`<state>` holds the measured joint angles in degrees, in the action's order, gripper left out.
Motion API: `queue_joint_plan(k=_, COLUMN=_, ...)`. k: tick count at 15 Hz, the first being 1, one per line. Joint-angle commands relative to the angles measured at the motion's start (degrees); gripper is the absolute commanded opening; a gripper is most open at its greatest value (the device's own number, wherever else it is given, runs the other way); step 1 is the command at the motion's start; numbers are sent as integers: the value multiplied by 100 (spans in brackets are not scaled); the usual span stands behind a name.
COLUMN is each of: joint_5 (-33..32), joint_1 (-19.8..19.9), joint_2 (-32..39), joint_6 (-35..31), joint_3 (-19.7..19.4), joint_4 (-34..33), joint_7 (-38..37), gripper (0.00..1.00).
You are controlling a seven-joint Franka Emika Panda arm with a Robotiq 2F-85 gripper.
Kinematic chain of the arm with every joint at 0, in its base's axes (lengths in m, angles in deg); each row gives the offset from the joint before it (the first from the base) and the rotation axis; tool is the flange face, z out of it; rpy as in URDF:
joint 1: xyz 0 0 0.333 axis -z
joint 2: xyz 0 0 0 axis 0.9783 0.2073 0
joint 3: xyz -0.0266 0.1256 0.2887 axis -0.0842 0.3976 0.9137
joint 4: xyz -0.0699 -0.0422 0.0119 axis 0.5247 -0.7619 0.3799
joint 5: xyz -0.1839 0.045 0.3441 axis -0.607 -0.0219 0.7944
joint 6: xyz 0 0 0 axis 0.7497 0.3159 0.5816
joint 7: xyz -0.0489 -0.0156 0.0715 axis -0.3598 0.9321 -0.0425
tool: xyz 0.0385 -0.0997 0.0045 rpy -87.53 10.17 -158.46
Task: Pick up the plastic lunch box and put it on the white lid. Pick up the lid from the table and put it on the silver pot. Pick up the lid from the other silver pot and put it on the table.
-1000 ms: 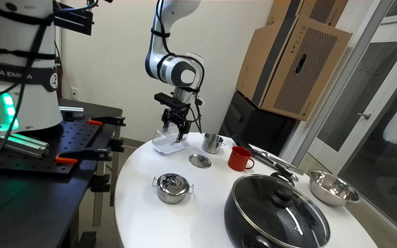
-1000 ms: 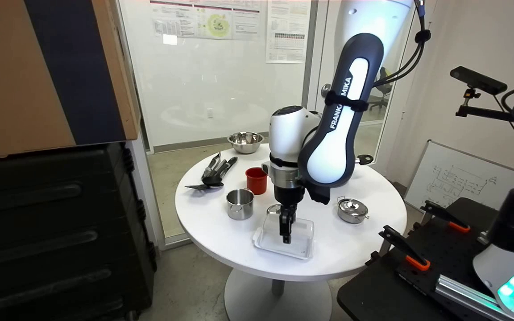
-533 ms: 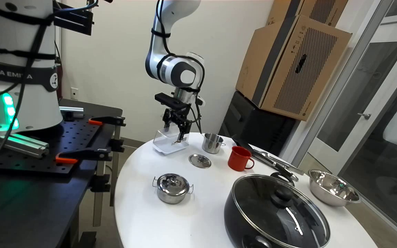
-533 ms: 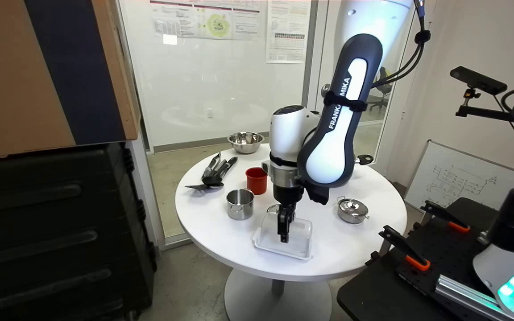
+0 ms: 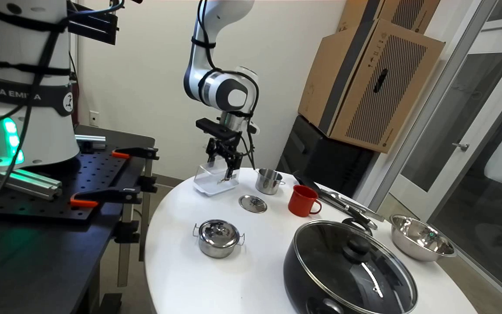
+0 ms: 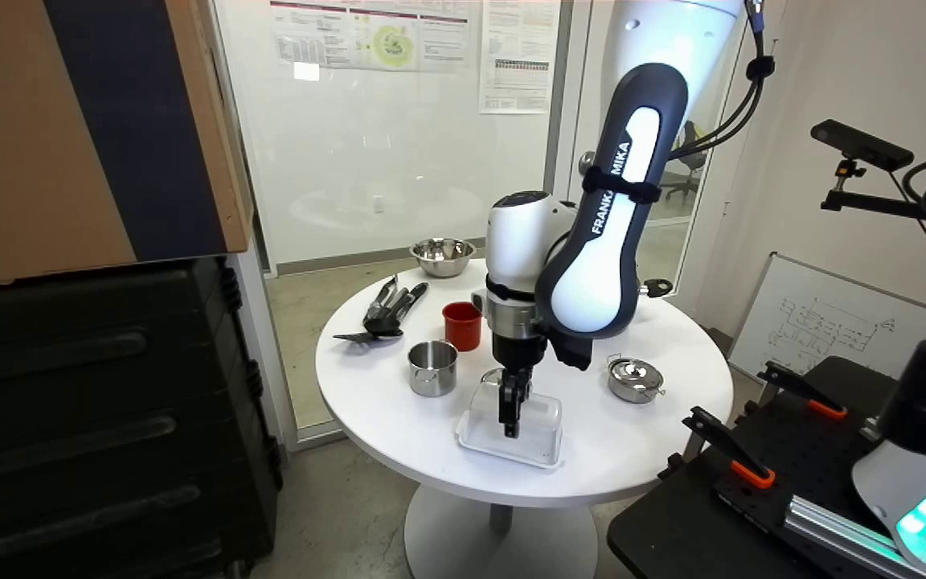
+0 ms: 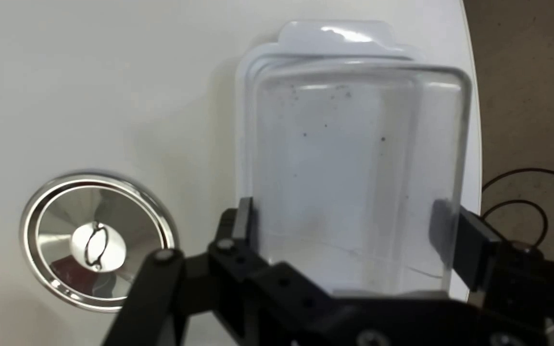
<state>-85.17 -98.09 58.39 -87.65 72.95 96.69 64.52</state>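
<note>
The clear plastic lunch box (image 7: 334, 144) sits slightly turned over the white lid (image 7: 244, 144), tilted against it. My gripper (image 7: 356, 230) has one finger on each side wall of the box and is shut on it; the box also shows in both exterior views (image 5: 207, 172) (image 6: 543, 418). Whether the box rests fully on the lid I cannot tell. A round silver lid (image 5: 253, 203) lies flat on the table, also in the wrist view (image 7: 98, 246). An uncovered silver pot (image 5: 268, 183) stands behind it. Another silver pot (image 5: 218, 237) has its lid on.
A red mug (image 5: 301, 200) stands beside the uncovered pot. Black utensils (image 6: 391, 310) and a steel bowl (image 5: 421, 237) lie beyond it. A large black pot (image 5: 347, 266) with a glass lid fills the table's other end. The table edge (image 7: 474, 110) is close beside the white lid.
My gripper and the lunch box have shifted together very slightly, leftward in one exterior view's picture and a touch rightward in another. Nothing else has moved.
</note>
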Motion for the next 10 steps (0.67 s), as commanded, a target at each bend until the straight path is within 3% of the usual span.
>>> queue_joint_plan(k=1, joint_5=94, joint_1=-100, joint_2=23, joint_6=-158, joint_3=-99, joint_4=-9, joint_7=-66, gripper=64)
queue_joint_plan(k=5, joint_5=67, joint_1=-170, joint_2=28, joint_6=-146, joint_3=-189, joint_4=-18, joint_7=-102, gripper=64)
queue_joint_plan(k=6, joint_5=63, joint_1=-185, joint_2=30, joint_6=-130, joint_3=-205, joint_4=-20, joint_7=-106, gripper=97)
queue_joint_plan(k=10, joint_5=76, joint_1=-195, joint_2=33, joint_6=-98, joint_3=-203, joint_4=-26, joint_7=-100, gripper=100)
